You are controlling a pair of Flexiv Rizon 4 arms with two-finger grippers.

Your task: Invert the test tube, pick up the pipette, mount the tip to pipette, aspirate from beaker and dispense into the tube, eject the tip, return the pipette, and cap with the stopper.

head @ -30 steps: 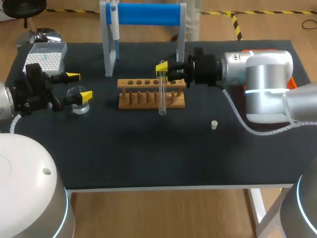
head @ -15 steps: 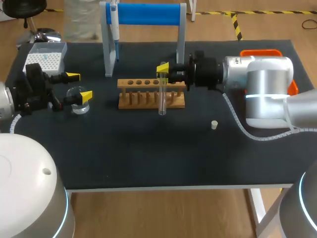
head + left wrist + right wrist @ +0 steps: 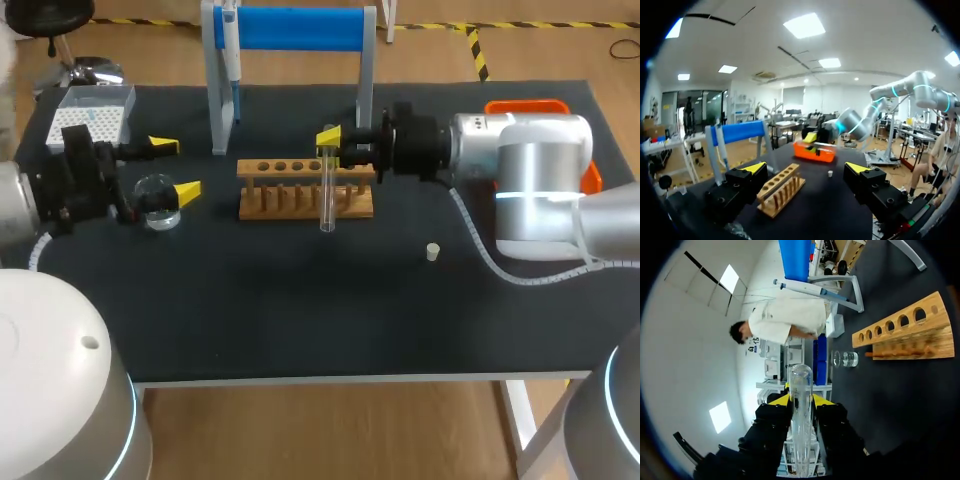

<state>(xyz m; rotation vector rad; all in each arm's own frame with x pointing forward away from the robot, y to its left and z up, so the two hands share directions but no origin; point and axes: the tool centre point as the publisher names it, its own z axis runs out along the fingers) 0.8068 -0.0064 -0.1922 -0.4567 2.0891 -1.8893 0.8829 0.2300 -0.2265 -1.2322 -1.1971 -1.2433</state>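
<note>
- Head view, biggest first: black table (image 3: pixel 300 300), with its near corners cut off by round white arm bases.
- Next, right arm (image 3: pixel 540 170), coming in from the right and lying sideways over the table.
- Blue stand (image 3: pixel 300 28) at the back, top cut off. Pipette (image 3: pixel 231 55) hanging by its left post, top end out of sight.
- Left arm (image 3: pixel 60 185), only partly seen at the left edge.
- Wooden rack (image 3: pixel 300 190) in the middle, with a row of holes on top.
- White tip box (image 3: pixel 92 112) at the back left corner.
- Orange tray (image 3: pixel 527 105), mostly hidden behind the right arm.
- Right gripper (image 3: pixel 328 145), clamped on the glass test tube (image 3: pixel 327 195) near one end. Only one yellow tip seen from above, both seen hugging the glass in the right wrist view.
- Test tube held level in front of the rack. Touching the rack or not, hard to tell. Hard to tell which end is open, too.
- Left gripper (image 3: pixel 175 167), fingers wide apart, holding nothing.
- Clear beaker (image 3: pixel 158 200) just beside the left gripper's front finger, barely peeking out under the fingers in the left wrist view.
- Small pale stopper (image 3: pixel 433 252) alone on the table, well apart from the rack.
</note>
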